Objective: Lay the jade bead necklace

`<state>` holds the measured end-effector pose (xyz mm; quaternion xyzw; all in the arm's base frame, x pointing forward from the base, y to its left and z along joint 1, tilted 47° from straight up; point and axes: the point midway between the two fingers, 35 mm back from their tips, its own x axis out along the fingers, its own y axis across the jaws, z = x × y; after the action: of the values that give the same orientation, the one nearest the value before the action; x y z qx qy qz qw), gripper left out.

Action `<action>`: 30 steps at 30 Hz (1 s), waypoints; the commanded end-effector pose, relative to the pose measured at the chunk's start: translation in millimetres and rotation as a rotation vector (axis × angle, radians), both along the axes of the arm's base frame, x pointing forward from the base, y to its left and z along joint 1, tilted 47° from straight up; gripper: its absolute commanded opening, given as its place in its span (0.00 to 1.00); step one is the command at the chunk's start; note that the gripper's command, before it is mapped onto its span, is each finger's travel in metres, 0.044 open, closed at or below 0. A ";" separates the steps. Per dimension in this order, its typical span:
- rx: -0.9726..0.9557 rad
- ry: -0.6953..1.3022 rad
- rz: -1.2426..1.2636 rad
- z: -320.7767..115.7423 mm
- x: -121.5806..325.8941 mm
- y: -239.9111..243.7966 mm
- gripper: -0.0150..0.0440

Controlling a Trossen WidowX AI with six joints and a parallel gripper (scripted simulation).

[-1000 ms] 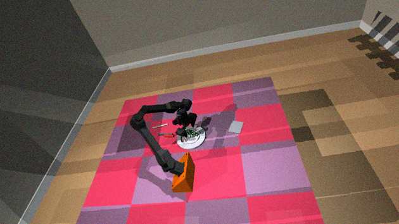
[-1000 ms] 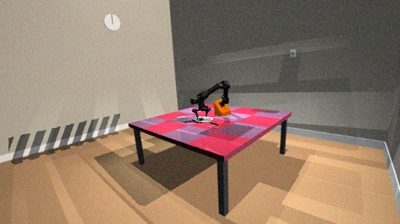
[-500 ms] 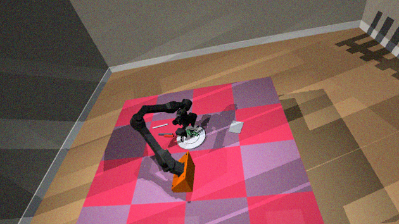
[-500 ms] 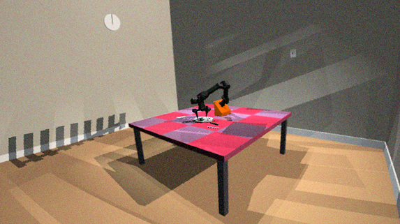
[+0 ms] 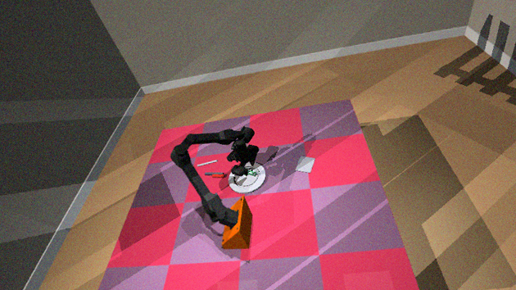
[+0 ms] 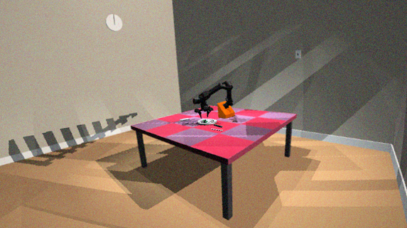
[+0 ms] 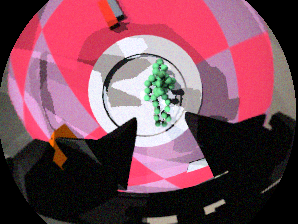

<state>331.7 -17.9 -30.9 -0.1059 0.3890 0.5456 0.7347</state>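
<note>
The jade necklace (image 5: 251, 172) (image 6: 205, 121) (image 7: 159, 92), a string of round green beads, lies bunched in an elongated heap inside the dark ring groove, right of the middle of the round white board (image 5: 260, 182) (image 6: 215, 121) (image 7: 97, 92) in the wrist view. The board lies flat, near the middle of the top view.

Necklace (image 5: 251, 172) (image 6: 205, 121) (image 7: 159, 90) green | board (image 5: 258, 184) (image 6: 210, 121) (image 7: 98, 90) white | tabletop (image 5: 283, 221) (image 6: 202, 142) (image 7: 175, 16) pink-and-purple checks
</note>
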 end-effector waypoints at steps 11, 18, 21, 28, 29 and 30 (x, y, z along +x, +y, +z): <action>0.002 0.002 -0.003 -8.6 0.7 8.1 0.78; 0.005 0.006 -0.002 -16.3 0.7 16.6 0.78; 0.006 0.007 -0.001 -19.5 0.6 20.3 0.78; 0.001 0.004 0.003 -19.5 1.4 20.5 0.65; 0.001 0.004 0.003 -19.5 1.4 20.5 0.60; 0.001 0.004 0.003 -19.5 1.4 20.5 0.56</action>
<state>332.8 3.0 -50.8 -0.1044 0.3901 0.5475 0.7329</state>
